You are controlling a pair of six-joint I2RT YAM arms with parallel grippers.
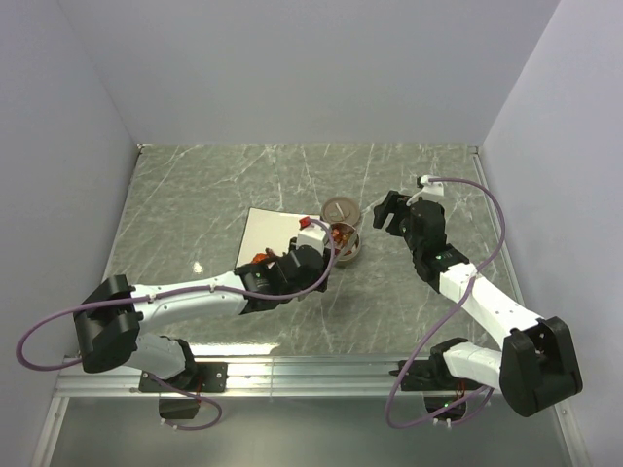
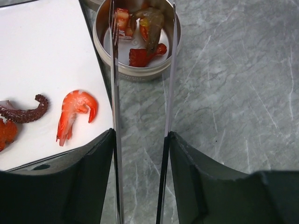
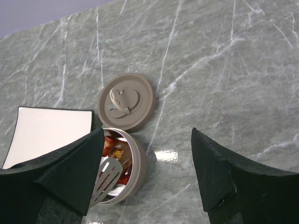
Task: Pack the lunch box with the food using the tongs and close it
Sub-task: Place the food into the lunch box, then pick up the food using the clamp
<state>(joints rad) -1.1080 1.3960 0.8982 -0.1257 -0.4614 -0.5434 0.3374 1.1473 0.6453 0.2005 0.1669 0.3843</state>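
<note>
Even overhead light bathing grey-green marble tabletop [image 3: 224, 70], glare gleaming beside round silver metal tin [image 3: 138, 176], shadows falling soft.

In your left wrist view the top edge crops the lunch box [image 2: 140, 74], the tongs [image 2: 115, 116] run off the bottom, and an orange piece [image 2: 5, 133] is cut at the left. In the right wrist view the lower-left jaw hides part of the lunch box and the plate [image 3: 46, 130]. From above, the food [image 1: 342, 234] is too small to tell apart.

Grey-green marble table [image 2: 233, 93] with white streaks, white square plate [image 2: 42, 56], round silver metal tin [image 2: 140, 73], greyish-brown round lid [image 3: 127, 101], red-orange curved shrimp [image 2: 74, 112], thin silver tongs [image 2: 116, 102].
</note>
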